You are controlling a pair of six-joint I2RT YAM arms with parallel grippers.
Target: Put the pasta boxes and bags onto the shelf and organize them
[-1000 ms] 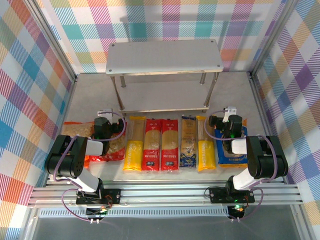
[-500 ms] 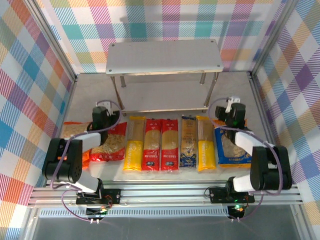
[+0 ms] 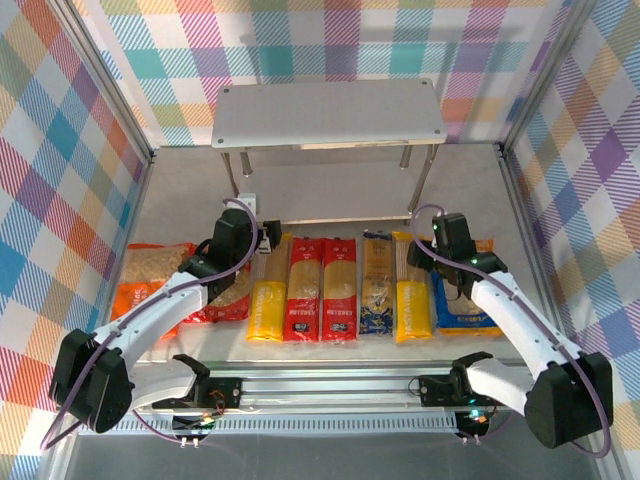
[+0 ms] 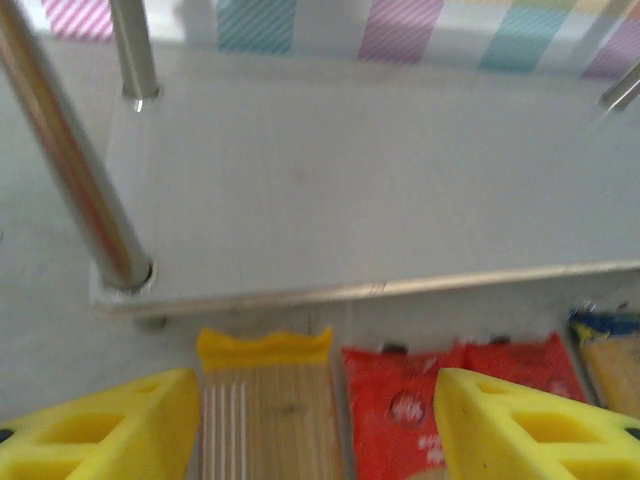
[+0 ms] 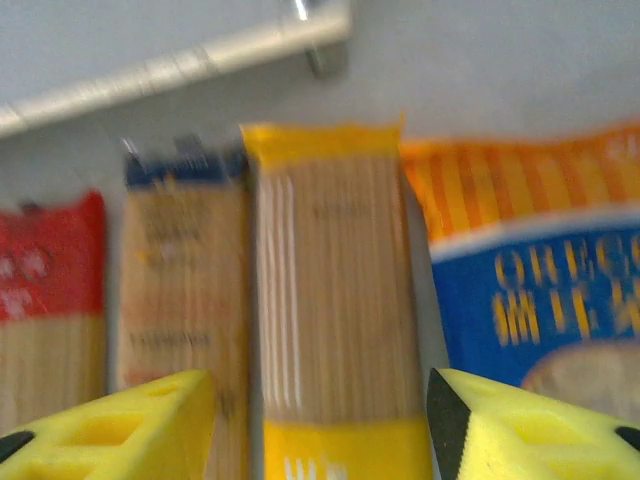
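Shelf [image 3: 330, 115] overhead; lower board [image 4: 380, 180] close-up.

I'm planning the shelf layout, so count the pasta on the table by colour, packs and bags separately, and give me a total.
Yellow packs: 2
Red packs: 2
Blue pack: 1
Orange bag: 1
Red bag: 1
Blue bag: 1
Total: 8

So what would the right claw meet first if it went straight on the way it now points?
Probably the right-hand yellow spaghetti pack, which lies centred ahead of the right claw, between its open fingers; how far off it is remains unclear.
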